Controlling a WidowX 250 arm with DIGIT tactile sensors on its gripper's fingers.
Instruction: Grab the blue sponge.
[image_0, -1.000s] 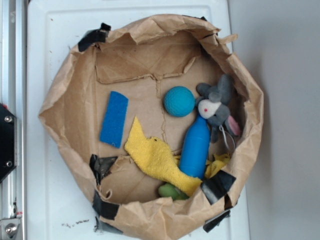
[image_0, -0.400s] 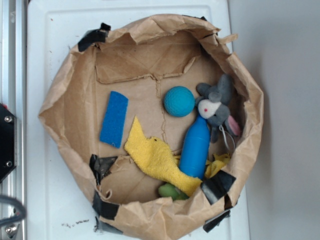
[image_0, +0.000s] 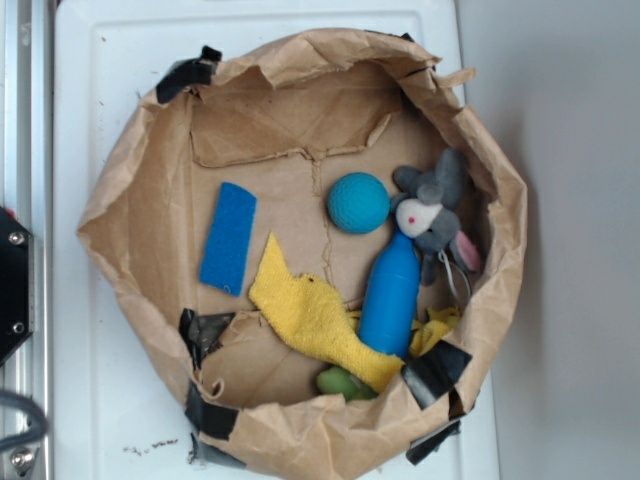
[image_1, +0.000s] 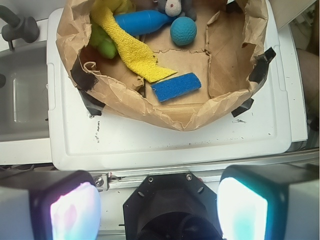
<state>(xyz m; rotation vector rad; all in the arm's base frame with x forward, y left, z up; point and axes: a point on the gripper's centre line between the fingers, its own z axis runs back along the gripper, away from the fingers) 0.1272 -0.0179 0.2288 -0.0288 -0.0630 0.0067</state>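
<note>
The blue sponge (image_0: 228, 238) is a thin flat bright blue strip lying on the paper floor at the left of the brown paper bag bowl (image_0: 120, 215). The wrist view shows the blue sponge (image_1: 176, 86) near the bowl's front wall, next to the yellow cloth's tip. My gripper (image_1: 157, 210) hangs well back from the bowl, over the robot's black base, with its two glowing fingers (image_1: 72, 212) far apart and nothing between them. It does not show in the exterior view.
Also in the bowl lie a yellow cloth (image_0: 315, 318), a blue bottle-shaped toy (image_0: 390, 298), a teal textured ball (image_0: 358, 203), a grey plush mouse (image_0: 433, 215) and a green object (image_0: 340, 381). The bowl stands on a white board (image_0: 100, 400); a metal rail (image_0: 25, 120) runs along the left.
Nothing in the bowl has moved. A dark cable loop has come into the bottom left corner of the exterior view.
</note>
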